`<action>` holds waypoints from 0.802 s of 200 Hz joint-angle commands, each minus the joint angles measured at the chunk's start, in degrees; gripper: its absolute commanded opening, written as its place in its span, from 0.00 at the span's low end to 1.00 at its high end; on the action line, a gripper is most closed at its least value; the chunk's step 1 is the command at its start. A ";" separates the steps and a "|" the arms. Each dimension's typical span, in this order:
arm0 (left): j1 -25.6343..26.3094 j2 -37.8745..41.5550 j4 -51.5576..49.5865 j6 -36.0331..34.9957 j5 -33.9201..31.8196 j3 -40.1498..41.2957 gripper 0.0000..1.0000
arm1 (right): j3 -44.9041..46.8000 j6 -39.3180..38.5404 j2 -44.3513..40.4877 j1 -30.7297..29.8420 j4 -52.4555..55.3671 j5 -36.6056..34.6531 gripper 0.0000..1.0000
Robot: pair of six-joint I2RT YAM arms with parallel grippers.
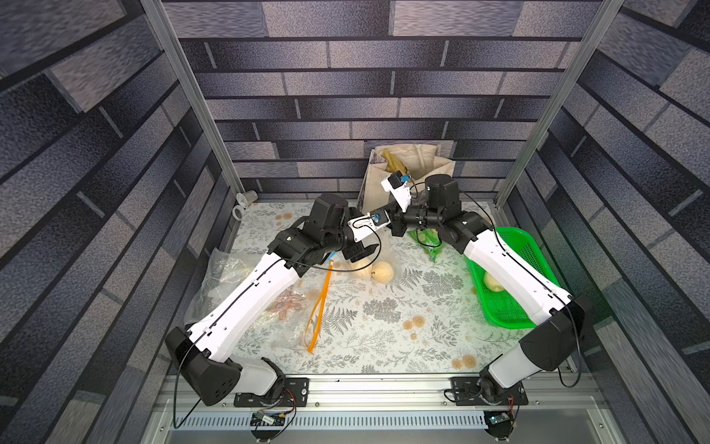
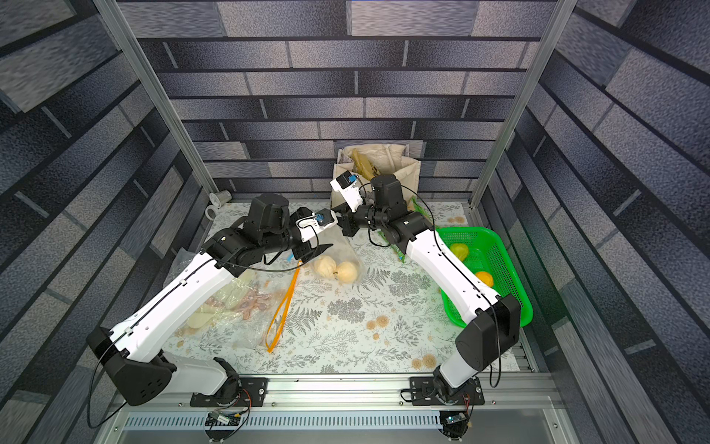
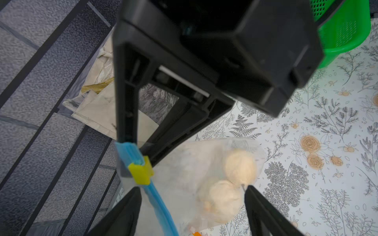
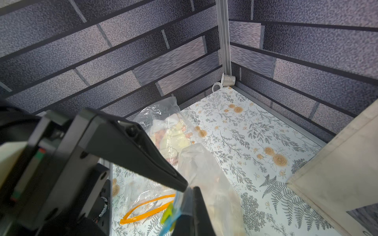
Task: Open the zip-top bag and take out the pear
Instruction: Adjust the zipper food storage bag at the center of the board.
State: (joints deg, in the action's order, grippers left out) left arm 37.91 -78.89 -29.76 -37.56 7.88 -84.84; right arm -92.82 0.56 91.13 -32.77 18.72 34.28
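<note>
Zip-top bag (image 3: 184,173) on the floral tablecloth (image 3: 327,126), both pears (image 3: 240,167) enclosed: its blue zip strip (image 3: 126,151) is pinched by the fully closed right gripper (image 3: 141,146), the wide-spread, empty left gripper (image 3: 192,189) is positioned beside the yellow slider (image 3: 141,171), and unzipping and extraction are judged outstanding.

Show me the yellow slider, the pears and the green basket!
yellow slider (image 3: 141,170), left wrist view, its middle.
pears (image 3: 240,167), left wrist view, one pear's round side.
green basket (image 2: 499,261), a top view, bare mesh inside.
</note>
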 commanded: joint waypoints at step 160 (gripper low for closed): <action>1.75 6.28 25.79 -1.54 -17.30 9.23 0.37 | -1.10 8.45 0.78 -0.45 1.54 2.56 0.00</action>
State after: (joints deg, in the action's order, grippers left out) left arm 39.94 -75.46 -9.41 -39.00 -7.60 -75.70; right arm -93.60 8.60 91.53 -32.77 19.27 34.81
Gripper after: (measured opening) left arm 0.379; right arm 0.050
